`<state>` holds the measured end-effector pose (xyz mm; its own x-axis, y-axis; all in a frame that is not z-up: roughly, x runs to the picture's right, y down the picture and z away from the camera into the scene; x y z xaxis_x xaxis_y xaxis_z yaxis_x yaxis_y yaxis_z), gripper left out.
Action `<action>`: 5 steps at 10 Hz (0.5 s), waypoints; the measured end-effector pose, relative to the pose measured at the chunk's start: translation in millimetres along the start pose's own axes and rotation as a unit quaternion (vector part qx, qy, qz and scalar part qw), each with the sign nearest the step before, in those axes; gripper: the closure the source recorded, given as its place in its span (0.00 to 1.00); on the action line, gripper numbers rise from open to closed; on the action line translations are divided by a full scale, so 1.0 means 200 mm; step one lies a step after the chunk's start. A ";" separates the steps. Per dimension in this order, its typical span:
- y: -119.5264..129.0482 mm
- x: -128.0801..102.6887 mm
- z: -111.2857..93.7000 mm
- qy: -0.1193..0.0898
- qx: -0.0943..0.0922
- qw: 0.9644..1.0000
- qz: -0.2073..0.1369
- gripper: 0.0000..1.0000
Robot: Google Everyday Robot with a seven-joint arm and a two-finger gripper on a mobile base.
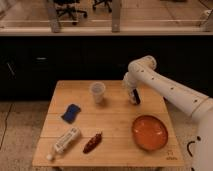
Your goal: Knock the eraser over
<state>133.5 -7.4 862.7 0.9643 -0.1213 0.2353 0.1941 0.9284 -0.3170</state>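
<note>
My gripper [133,94] hangs from the white arm [165,87] and points down at the back right part of the wooden table [115,125], right of the clear cup [97,92]. It is shut. A small dark block with a pale patch, the eraser [137,99], is held at the gripper's tip, well above the tabletop. I cannot tell whether the eraser hangs upright or tilted.
A flat blue pad [71,112] lies at the left. A white tube [64,141] and a dark red chilli [93,142] lie near the front edge. An orange plate [149,133] sits at the front right. A dark counter runs behind the table.
</note>
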 end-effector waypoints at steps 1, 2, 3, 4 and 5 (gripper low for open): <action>0.00 0.00 0.00 0.000 0.000 1.000 0.000 1.00; 0.00 0.00 0.00 -0.001 0.000 1.000 0.000 1.00; 0.00 0.01 0.00 -0.002 0.000 1.000 -0.001 1.00; 0.00 0.01 0.00 -0.003 0.000 1.000 -0.001 1.00; 0.00 0.02 0.00 -0.003 0.000 1.000 -0.001 1.00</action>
<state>137.0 -8.1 863.1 0.9627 -0.1210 0.2421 0.1963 0.9280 -0.3166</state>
